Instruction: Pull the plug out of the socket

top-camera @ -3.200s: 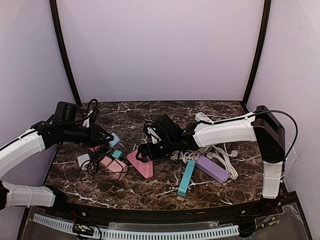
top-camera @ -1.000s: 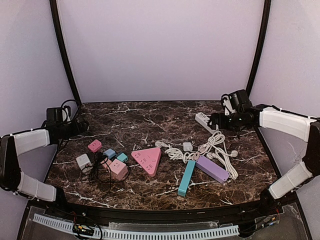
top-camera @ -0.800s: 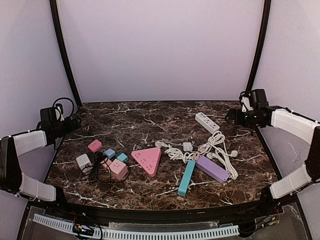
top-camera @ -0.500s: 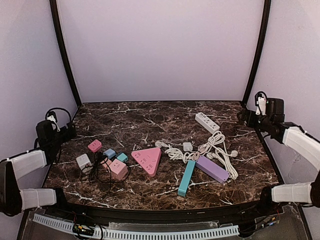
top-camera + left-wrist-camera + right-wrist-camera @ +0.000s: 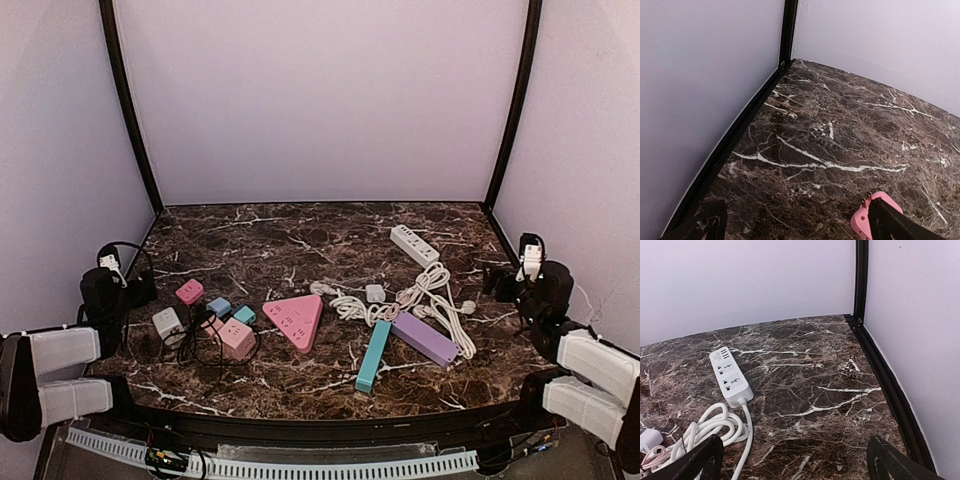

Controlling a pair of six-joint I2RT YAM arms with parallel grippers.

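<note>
Brown marble table (image 5: 300, 235). Only the overhead view shows the full layout, with both arms tucked at the near corners and all the hardware between them. The pink cube socket (image 5: 238, 339) sits to the right of the left gripper (image 5: 795, 217). A black cord (image 5: 195, 345) loops around it and touches it. Too small to tell whether anything is plugged in. A white cube (image 5: 167, 323) lies between that gripper and the socket. Blue cube (image 5: 218, 305), teal cube (image 5: 244, 314) and pink triangle strip (image 5: 296, 320) are just beyond. To the left of the right gripper (image 5: 795, 452): purple strip (image 5: 424, 338), teal strip (image 5: 373, 355), white cord tangle (image 5: 430, 290).

Left wrist view: fingers (image 5: 707, 225) are spread wide with nothing between them, marble ahead. Only a small pink cube (image 5: 864, 222) shows, partly hidden behind the right finger. The rest of the cluster is out of frame.

Right wrist view: jaws wide, nothing held. A white strip (image 5: 730, 376) lies ahead-left of the gripper, with part of the cord tangle coiled near the left finger. The pink cube socket is out of frame here.
</note>
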